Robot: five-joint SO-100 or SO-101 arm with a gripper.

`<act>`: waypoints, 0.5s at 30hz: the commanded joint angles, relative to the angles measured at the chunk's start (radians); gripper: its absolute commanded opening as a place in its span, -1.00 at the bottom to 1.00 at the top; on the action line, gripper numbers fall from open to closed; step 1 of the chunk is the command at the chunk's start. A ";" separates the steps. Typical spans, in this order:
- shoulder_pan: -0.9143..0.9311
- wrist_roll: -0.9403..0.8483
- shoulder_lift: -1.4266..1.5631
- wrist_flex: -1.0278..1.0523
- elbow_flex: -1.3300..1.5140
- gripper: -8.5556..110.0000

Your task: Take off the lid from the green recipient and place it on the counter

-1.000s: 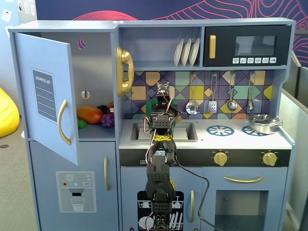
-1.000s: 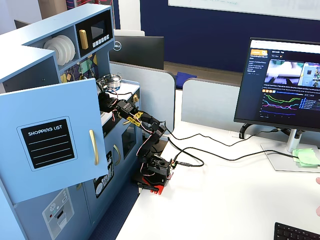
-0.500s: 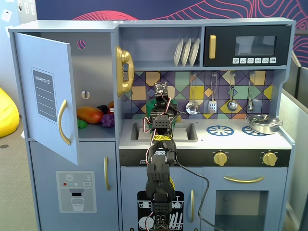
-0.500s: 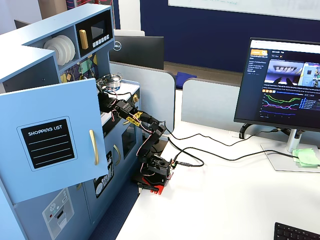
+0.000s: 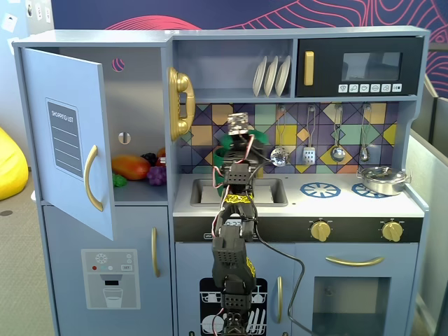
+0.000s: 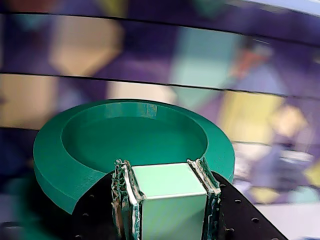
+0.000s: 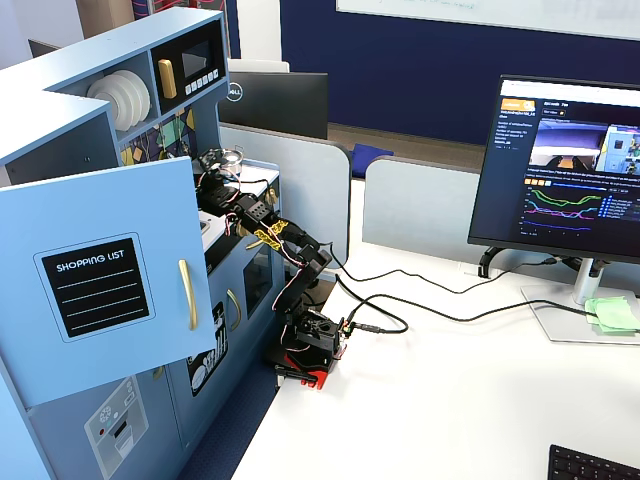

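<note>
My gripper (image 6: pixel 165 167) is shut on the pale green tab of the lid (image 6: pixel 135 135), a round green disc with a raised rim. In the wrist view the lid hangs in the air in front of the blurred tiled backsplash. In a fixed view the gripper (image 5: pixel 241 136) holds the lid (image 5: pixel 263 133) above the sink (image 5: pixel 273 190) of the white counter (image 5: pixel 301 204). The green recipient is mostly hidden behind my arm; a green sliver (image 5: pixel 222 183) shows at the sink's left side.
A silver pan (image 5: pixel 383 180) sits on the right burner. Utensils (image 5: pixel 337 150) hang on the backsplash. The cupboard door (image 5: pixel 70 140) stands open at the left, with toy fruit (image 5: pixel 131 166) on its shelf. The arm's base (image 7: pixel 312 345) stands on the white desk.
</note>
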 commanded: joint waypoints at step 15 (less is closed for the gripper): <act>0.371 0.115 0.112 0.011 0.011 -0.86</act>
